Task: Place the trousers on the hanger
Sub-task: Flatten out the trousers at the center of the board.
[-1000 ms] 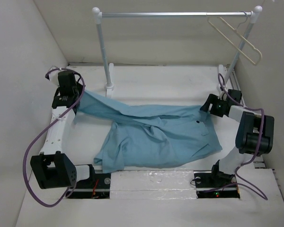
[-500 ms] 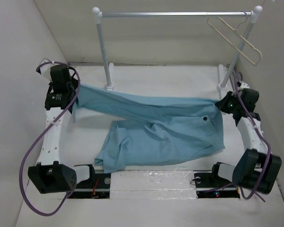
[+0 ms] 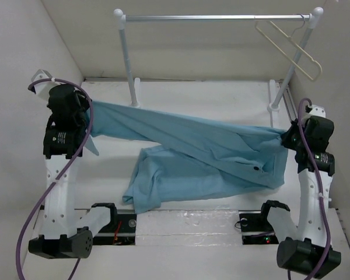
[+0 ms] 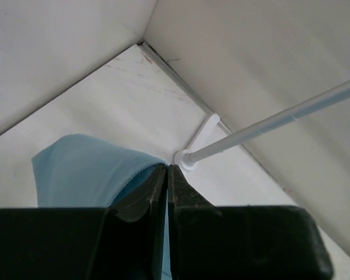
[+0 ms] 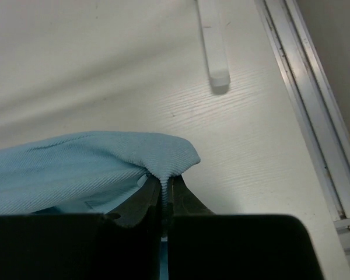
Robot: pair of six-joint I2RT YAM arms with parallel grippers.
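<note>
The light blue trousers stretch across the table between both arms, partly lifted, one leg sagging toward the front left. My left gripper is shut on the trousers' left end; the cloth runs between its jaws. My right gripper is shut on the waist end, a fold pinched between its fingers. The pale beige hanger hangs by its hook at the right end of the rail, well above and behind the right gripper.
A clothes rail on white posts stands at the back; its feet rest on the table. White walls close in left, right and behind. A metal track runs along the right edge.
Both arms have risen and spread apart, pulling the trousers taut and lifting them. The right gripper went from open to shut on the waist end.
</note>
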